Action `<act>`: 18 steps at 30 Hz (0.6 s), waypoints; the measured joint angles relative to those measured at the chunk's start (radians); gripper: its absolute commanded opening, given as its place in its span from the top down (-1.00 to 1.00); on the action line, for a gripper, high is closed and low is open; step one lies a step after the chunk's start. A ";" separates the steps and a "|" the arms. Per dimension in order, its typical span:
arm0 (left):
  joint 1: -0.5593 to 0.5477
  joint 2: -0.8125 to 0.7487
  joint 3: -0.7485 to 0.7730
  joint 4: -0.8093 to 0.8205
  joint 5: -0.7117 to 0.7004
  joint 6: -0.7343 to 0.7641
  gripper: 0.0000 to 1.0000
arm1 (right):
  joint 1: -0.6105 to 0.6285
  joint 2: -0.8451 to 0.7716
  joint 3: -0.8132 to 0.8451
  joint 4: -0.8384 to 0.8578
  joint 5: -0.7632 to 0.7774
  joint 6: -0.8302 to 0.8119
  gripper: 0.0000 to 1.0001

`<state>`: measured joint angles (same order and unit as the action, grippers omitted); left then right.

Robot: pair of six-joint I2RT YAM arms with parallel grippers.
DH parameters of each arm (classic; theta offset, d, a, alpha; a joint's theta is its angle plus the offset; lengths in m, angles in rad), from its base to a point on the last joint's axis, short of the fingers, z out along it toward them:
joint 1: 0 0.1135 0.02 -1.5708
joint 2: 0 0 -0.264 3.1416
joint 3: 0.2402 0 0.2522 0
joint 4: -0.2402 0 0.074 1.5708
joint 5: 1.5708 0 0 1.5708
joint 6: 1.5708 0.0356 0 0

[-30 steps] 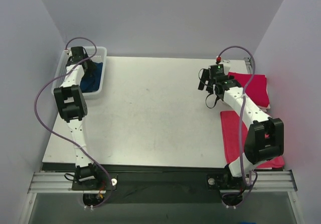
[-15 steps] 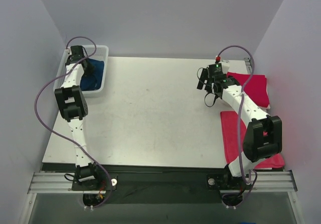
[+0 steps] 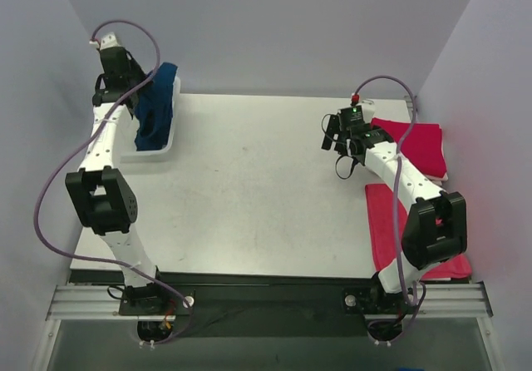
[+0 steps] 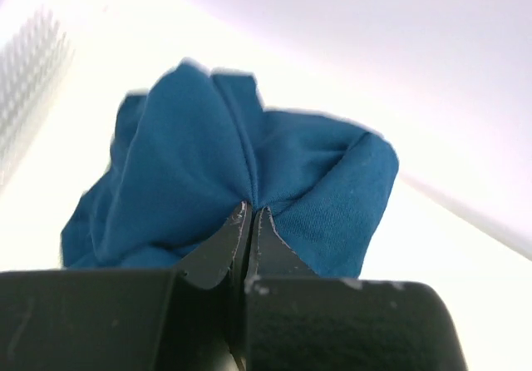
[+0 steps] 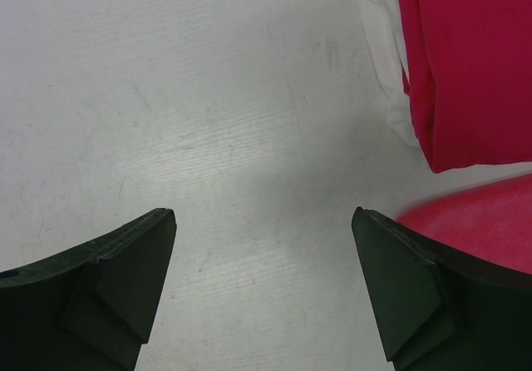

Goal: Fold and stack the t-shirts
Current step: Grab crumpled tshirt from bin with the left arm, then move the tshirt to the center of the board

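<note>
My left gripper (image 4: 250,210) is shut on a fold of the navy blue t-shirt (image 4: 241,180). In the top view that t-shirt (image 3: 156,109) hangs from the raised left gripper (image 3: 143,84) over the white mesh basket (image 3: 176,113) at the table's back left. A folded crimson t-shirt (image 3: 420,145) lies at the back right, and another red one (image 3: 384,221) is spread along the right edge. My right gripper (image 5: 263,221) hovers open over bare table, just left of the folded red t-shirt (image 5: 465,63); in the top view it (image 3: 339,140) sits beside that stack.
A white cloth edge (image 5: 391,80) shows under the folded red t-shirt. The table (image 3: 258,188) is a pale grey sheet with walls close on three sides. The basket wall (image 4: 25,80) shows at the left of the left wrist view.
The left gripper closed on the navy t-shirt in the basket and lifted it up and back. The right gripper drifted slightly left, staying open.
</note>
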<state>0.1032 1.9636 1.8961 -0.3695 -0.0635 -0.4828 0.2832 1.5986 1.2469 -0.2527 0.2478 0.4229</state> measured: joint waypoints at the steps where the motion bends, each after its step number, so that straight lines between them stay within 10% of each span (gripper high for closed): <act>1: -0.014 -0.050 -0.021 0.034 -0.003 0.008 1.00 | 0.000 -0.002 -0.002 0.001 0.000 0.000 -0.83; 18: -0.392 -0.520 -0.202 0.193 0.137 0.142 1.00 | 0.007 -0.219 -0.082 -0.010 0.021 0.026 -0.83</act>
<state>-0.2886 1.4437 1.6939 -0.1768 0.0738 -0.3412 0.2901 1.3800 1.1648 -0.2626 0.2687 0.4492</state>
